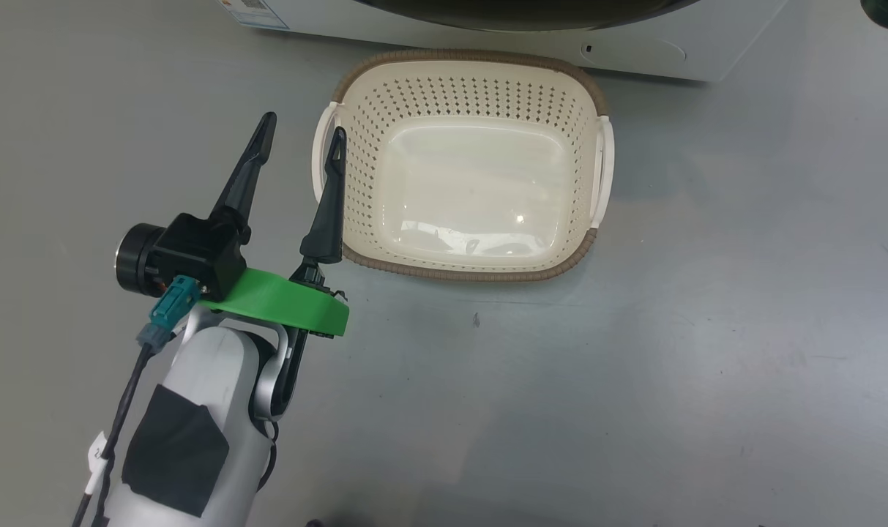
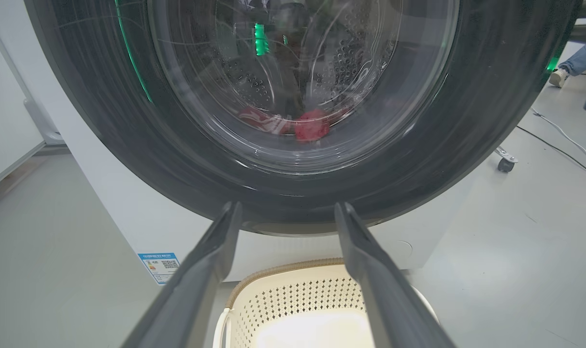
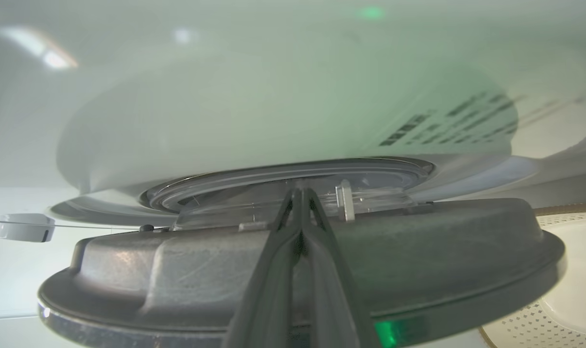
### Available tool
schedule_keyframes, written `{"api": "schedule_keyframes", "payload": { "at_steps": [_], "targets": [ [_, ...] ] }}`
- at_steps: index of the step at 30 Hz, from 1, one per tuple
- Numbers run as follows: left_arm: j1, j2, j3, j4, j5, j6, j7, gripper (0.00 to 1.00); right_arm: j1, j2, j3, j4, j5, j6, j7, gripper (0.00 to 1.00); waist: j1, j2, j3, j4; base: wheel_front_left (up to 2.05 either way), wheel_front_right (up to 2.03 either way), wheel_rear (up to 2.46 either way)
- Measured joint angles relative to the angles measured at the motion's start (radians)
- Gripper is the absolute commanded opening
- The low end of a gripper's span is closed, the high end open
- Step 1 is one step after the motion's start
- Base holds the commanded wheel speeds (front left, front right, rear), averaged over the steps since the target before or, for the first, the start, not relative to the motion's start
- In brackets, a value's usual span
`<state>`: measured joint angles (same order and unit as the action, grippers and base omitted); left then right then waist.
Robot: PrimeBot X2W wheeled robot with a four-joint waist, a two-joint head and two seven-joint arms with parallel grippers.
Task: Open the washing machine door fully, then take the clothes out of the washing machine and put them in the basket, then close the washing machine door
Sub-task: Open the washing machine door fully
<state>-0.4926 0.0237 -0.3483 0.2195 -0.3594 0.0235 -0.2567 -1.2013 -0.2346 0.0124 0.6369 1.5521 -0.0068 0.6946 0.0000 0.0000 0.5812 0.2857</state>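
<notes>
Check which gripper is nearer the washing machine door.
Right. The right gripper, shut, is up against the grey inner side of the washing machine door; the left gripper, open, hangs back beside the basket.

Nothing legible. Low on the washing machine (image 2: 128, 217), below and left of the washing machine door (image 2: 491, 121): blue-edged sticker (image 2: 158, 267) with a QR code (print too small). Beyond that door: blurred dark printed lines (image 3: 442, 121).
</notes>
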Motion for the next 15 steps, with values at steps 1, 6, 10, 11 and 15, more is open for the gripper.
{"api": "schedule_keyframes", "payload": {
  "at_steps": [1, 6, 10, 11, 15],
  "targets": [
    [0.0, 0.0, -0.001, 0.0, 0.0, 0.002, 0.0, 1.0, 0.0, 0.0, 0.001, 0.003, 0.005, -0.002, 0.009, 0.0, 0.0, 0.0, -0.002, -0.001, 0.0, 0.0, 0.0],
    [0.0, 0.0, -0.001, 0.0, 0.0, 0.002, 0.0, 1.0, 0.002, 0.001, 0.012, 0.014, 0.017, -0.001, 0.047, 0.0, 0.0, 0.0, -0.009, -0.006, 0.0, 0.0, 0.0],
    [0.0, 0.0, -0.001, 0.0, 0.0, 0.003, 0.0, 1.0, 0.008, 0.001, 0.024, 0.018, 0.02, 0.015, 0.068, 0.0, 0.0, 0.0, -0.015, -0.011, 0.0, 0.0, 0.0],
    [0.0, 0.0, -0.001, 0.0, 0.0, 0.004, 0.0, 1.0, 0.013, 0.001, 0.026, 0.018, 0.021, 0.016, 0.072, 0.0, 0.0, 0.0, -0.016, -0.012, 0.0, 0.0, 0.0],
    [0.0, 0.0, 0.002, 0.006, 0.0, 0.008, 0.0, 1.0, 0.047, 0.01, 0.037, 0.03, 0.026, 0.041, 0.102, 0.0, 0.0, 0.0, -0.031, -0.019, 0.0, 0.0, 0.0]
  ]
}}
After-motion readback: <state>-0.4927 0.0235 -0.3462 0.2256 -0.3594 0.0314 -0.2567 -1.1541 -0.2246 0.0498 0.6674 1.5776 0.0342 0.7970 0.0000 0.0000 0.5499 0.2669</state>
